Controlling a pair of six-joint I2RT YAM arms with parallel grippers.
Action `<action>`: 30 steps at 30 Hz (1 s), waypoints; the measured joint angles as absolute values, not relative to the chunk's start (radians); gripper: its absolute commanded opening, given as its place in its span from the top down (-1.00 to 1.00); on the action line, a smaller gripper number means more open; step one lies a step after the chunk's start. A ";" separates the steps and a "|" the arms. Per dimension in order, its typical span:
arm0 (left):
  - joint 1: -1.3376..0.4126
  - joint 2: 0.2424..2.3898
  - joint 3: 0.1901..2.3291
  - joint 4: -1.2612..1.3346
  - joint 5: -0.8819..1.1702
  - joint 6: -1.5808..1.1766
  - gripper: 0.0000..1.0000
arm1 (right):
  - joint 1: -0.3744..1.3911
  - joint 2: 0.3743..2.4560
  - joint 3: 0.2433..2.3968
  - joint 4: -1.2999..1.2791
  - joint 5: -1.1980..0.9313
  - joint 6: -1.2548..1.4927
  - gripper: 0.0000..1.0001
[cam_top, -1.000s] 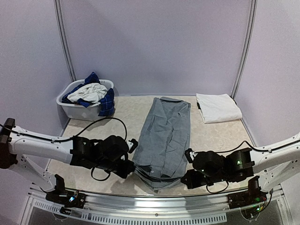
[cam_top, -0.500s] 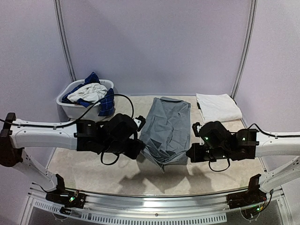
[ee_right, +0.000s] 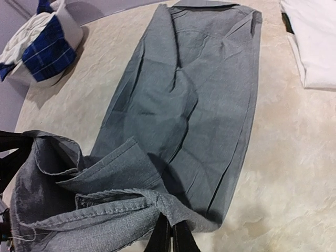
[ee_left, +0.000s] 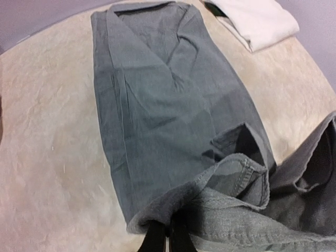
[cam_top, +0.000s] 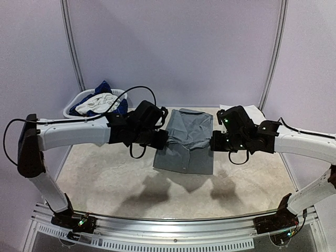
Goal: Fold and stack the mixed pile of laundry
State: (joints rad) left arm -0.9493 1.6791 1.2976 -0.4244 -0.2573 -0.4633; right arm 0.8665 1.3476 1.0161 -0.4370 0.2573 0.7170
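White basket (cam_top: 70, 111) left, folded white cloth (ee_left: 257, 21) right of grey shirt (ee_left: 168, 105).

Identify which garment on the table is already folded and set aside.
The white garment at the table's far right, lying flat and square; the grey shirt is lifted at its near end, mid-fold.

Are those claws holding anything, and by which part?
The left claw and right claw each pinch one end of the lifted hem of the grey shirt.

Pale lilac walls (cam_top: 173, 47) with grey metal corner strips (cam_top: 72, 47) enclose a beige, marbled desk (cam_top: 105, 178), evenly lit; a metal rail (cam_top: 168, 223) edges its near side.
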 measured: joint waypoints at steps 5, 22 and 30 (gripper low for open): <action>-0.884 1.811 1.436 -0.427 -0.230 -0.430 1.00 | 0.777 1.430 1.057 -0.420 0.256 0.682 0.98; -0.798 2.050 1.612 -0.459 -0.191 -0.389 1.00 | 0.618 1.743 1.183 -0.368 0.216 0.625 0.99; -0.766 2.172 1.689 -0.455 -0.181 -0.366 0.99 | 0.583 1.855 1.245 -0.367 0.208 0.622 0.94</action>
